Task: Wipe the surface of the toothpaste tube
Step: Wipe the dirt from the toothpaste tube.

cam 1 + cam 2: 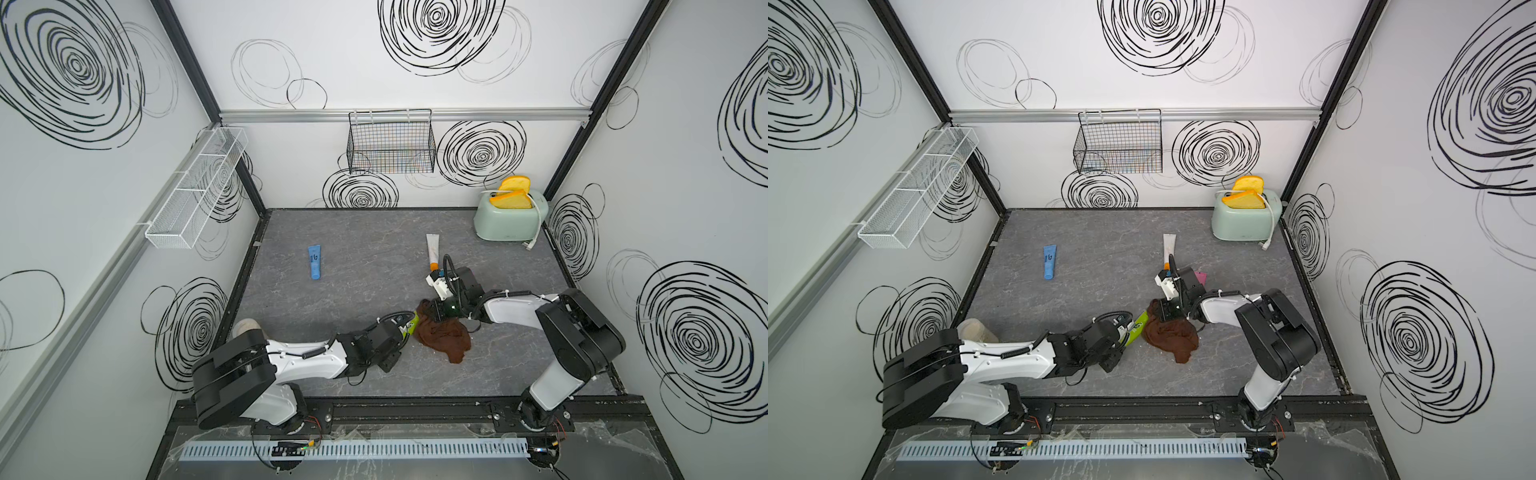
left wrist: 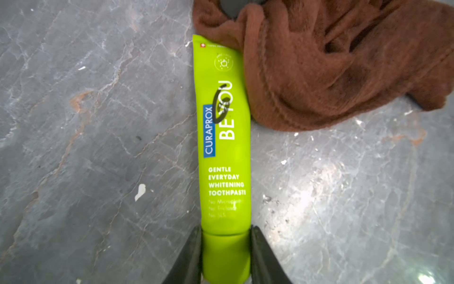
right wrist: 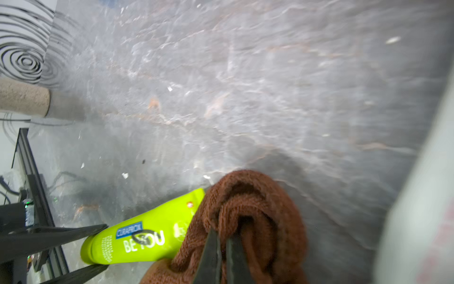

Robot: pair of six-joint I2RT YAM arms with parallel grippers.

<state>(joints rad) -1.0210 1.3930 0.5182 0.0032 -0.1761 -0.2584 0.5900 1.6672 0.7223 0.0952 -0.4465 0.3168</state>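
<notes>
My left end effector [image 2: 225,236] grips the cap end of the green toothpaste tube [image 2: 223,147], which lies out along the grey worktop [image 2: 98,147] near the front middle. Its flat crimped end touches the brown cloth [image 2: 331,68]. My right end effector [image 3: 222,236] is clenched on a bunched fold of that cloth, right at the tube's far end. A black scribble [image 2: 222,103] crosses the lettering mid-tube, and the cloth lies only along the edge beside it, not over it. In my judgement the main risk is a stroke that runs off the side and misses the mark. Another is that the cap is round and smooth, so a sideways push from the cloth could twist or swing the tube in my grip. The pinch on the cloth looks thin (one tug might pull it free). My two arms also work close together, so a long stroke could bring them into contact. I cannot tell whether the tube rests fully on the worktop or is slightly raised. Its underside is hidden and one corner of the crimp sits under the cloth. In both top views my left wrist covers part of the tube, and the right wrist view is blurred.
</notes>
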